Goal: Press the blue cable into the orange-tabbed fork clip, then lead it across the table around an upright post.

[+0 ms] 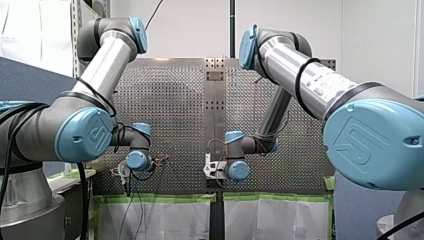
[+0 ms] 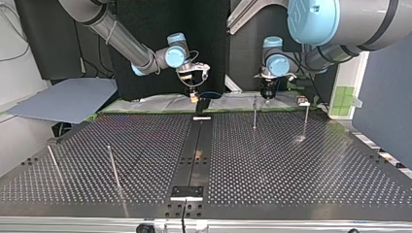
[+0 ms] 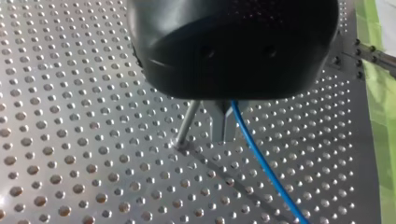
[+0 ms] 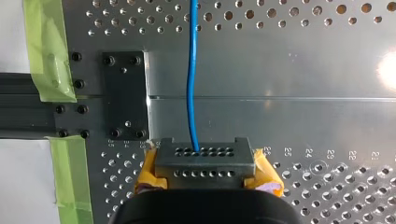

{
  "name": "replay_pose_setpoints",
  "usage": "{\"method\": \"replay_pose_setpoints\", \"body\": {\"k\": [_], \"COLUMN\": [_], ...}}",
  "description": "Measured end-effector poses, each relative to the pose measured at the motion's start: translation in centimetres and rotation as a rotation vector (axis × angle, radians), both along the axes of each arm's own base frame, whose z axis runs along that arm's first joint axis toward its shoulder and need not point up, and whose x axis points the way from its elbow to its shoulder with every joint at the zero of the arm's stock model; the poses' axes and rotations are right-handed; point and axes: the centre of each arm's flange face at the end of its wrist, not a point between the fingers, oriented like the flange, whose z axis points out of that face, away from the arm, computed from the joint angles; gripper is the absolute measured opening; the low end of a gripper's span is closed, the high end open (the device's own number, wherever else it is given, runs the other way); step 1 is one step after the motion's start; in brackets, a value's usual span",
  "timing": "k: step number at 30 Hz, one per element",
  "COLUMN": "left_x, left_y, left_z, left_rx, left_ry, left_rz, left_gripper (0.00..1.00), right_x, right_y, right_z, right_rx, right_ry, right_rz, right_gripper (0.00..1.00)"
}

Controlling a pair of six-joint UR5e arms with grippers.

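Bending easily, the thin blue cable [image 3: 261,161] is apparently clamped in the left pincer [image 3: 223,134], best gripped near the post [image 3: 187,123].

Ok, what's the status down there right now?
Left hand shut on the blue cable. Right hand low at the table edge, cable running to it, grip unclear. Post right beside left hand.

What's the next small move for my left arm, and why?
Probably sweep my left pincer sideways round the upright post. It is shut on the blue cable, the post stands right beside it, and the cable trails off on the pincer's other side, not yet around the post.
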Motion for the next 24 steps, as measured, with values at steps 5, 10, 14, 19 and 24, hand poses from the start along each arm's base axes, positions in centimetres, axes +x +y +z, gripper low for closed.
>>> {"method": "replay_pose_setpoints", "body": {"k": [5,10,14,19,24], "left_x": [0.7,1.8,2.8,4.4,5.5], "left_y": [0.4,0.5,0.6,1.2,2.0], "left_z": [-0.2,-1.2,-2.0,-2.3,-2.0], "left_rx": [-0.003,0.008,-0.003,-0.042,-0.078], "left_ry": [0.018,0.031,0.021,0.004,-0.010], "left_rz": [0.008,-0.002,-0.005,0.012,0.031], "left_gripper": [0.00,0.00,0.00,0.00,0.00], "right_x": [-0.1,-0.3,-0.4,-0.5,-0.1], "right_y": [-0.3,-0.5,-0.7,-1.1,-1.7], "right_z": [0.0,0.1,0.1,0.3,0.8], "right_rx": [-0.001,-0.002,-0.002,-0.005,-0.011], "right_ry": [0.000,0.001,0.003,0.002,0.002], "right_rz": [-0.004,-0.006,-0.010,-0.013,-0.013], "right_gripper": [0.01,0.01,0.01,0.01,0.01]}}
